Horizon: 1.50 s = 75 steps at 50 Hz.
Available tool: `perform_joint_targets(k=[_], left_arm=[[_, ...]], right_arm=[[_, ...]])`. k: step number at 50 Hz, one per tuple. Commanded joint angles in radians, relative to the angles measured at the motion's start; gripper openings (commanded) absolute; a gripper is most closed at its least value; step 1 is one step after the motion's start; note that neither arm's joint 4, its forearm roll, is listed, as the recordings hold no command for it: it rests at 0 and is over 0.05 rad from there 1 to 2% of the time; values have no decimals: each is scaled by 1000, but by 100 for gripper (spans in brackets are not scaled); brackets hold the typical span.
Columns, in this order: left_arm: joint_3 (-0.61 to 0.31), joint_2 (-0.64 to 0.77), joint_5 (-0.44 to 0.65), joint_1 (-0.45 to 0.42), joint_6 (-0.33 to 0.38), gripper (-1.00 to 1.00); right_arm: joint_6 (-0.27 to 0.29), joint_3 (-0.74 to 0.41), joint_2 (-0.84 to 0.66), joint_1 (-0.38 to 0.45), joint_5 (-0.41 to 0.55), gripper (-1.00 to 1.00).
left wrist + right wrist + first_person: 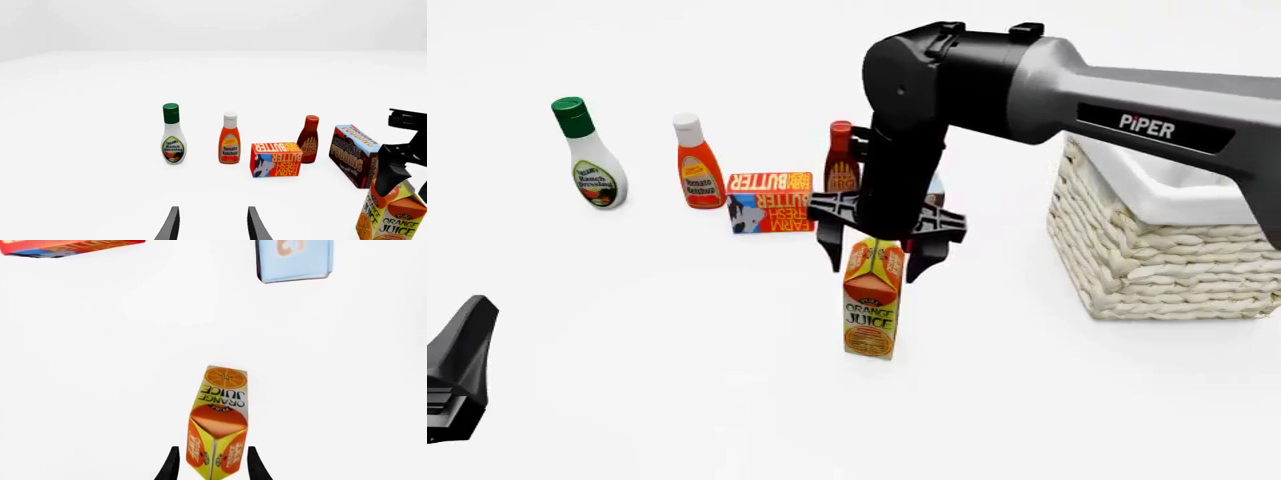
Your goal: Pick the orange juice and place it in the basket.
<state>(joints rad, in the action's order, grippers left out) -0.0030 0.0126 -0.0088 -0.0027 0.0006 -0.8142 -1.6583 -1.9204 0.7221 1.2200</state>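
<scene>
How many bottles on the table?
3, in a far-left row: ranch dressing leftmost, tomato ketchup next, BBQ sauce behind the butter box, partly hidden by the right arm. More could be hidden there.

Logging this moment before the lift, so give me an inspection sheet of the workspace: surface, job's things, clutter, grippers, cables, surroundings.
Surface: white table, plain.
Job's things: orange juice upright near centre; basket at right, apart from it.
Clutter: ranch dressing bottle, tomato ketchup bottle, butter box, BBQ sauce bottle, chocolate pudding box in a row behind the carton.
Grippers: right gripper straddles the carton's gable top, fingers either side, contact not clear; left gripper open, holding nothing.
Cables: nothing seen.
Surroundings: blank white backdrop.
</scene>
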Motion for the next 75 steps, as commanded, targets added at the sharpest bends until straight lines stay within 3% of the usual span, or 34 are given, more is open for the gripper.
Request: perform_joint_targets(k=[1, 64, 65, 75], left_arm=[[0, 0, 0, 0, 0, 100], [0, 0, 0, 0, 0, 100], [0, 0, 0, 0, 0, 100], [0, 0, 0, 0, 0, 100]], right_arm=[[-1, -8, -17, 4, 0, 100], [11, 4, -62, -14, 0, 100], [13, -2, -65, -13, 0, -100], [18, 2, -65, -17, 0, -100]])
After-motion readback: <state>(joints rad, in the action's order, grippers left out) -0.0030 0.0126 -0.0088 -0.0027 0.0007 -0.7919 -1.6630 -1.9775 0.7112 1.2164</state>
